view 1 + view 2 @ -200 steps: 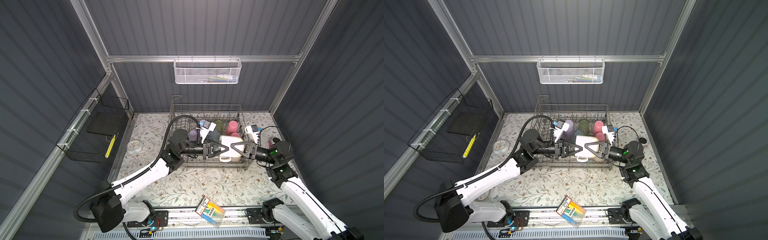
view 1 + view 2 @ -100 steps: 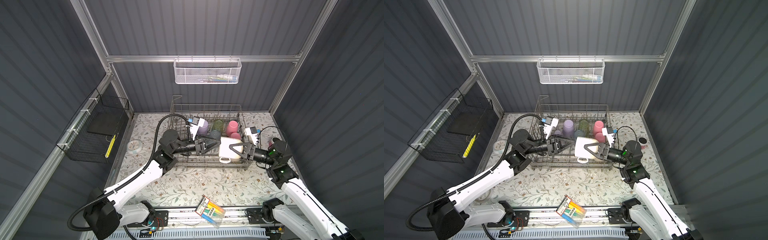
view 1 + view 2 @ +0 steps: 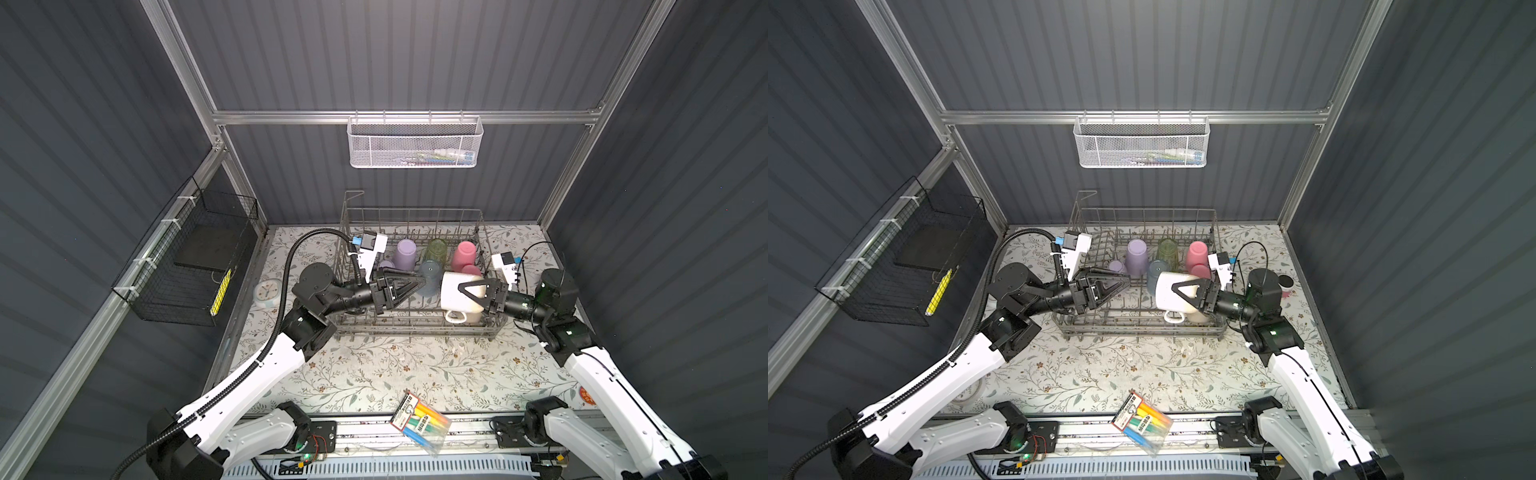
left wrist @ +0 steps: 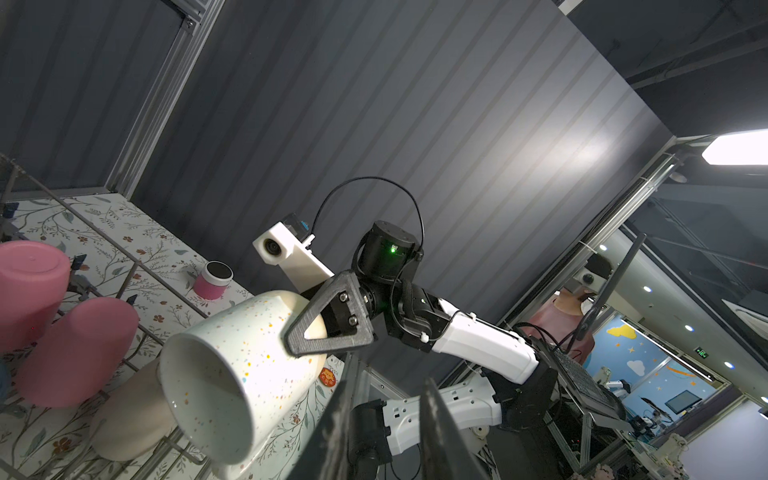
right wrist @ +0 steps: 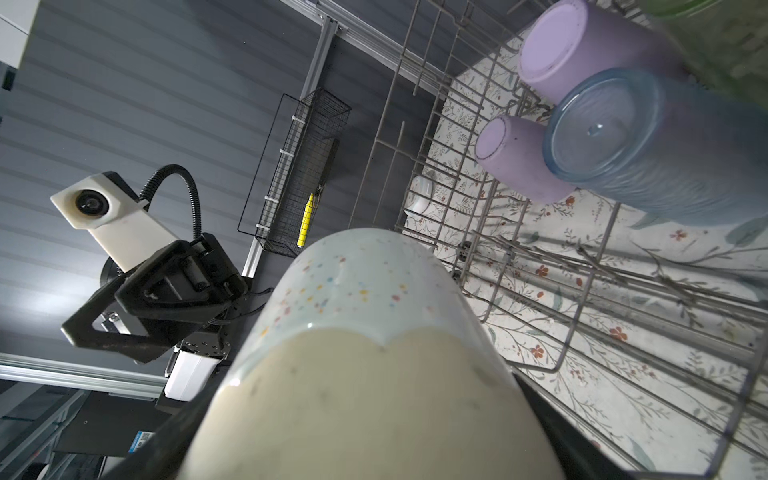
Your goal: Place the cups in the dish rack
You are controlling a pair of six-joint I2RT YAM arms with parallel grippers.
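Note:
My right gripper (image 3: 467, 293) is shut on the cream speckled mug (image 3: 451, 299), held sideways over the right part of the grey wire dish rack (image 3: 411, 212), mouth to the left. In the right wrist view the mug (image 5: 365, 353) fills the space between the jaws. My left gripper (image 3: 422, 283) hovers just left of the mug, open and empty; in the left wrist view its fingers (image 4: 345, 399) stand apart. Upside down in the rack stand two lilac cups (image 3: 405, 253), a green tumbler (image 3: 436, 249), a blue cup (image 3: 430, 276), two pink cups (image 3: 464, 253) and a beige cup (image 3: 1200, 316).
A clear pack of coloured markers (image 3: 422, 422) lies at the table's front edge. A white mesh basket (image 3: 415, 143) hangs on the back wall and a black wire basket (image 3: 187, 257) on the left wall. A small pink jar (image 3: 1285, 284) sits right of the rack.
My left gripper has let go of the mug's rim, opened a little and drawn back to the left. The right gripper has kept the mug and shifted slightly right.

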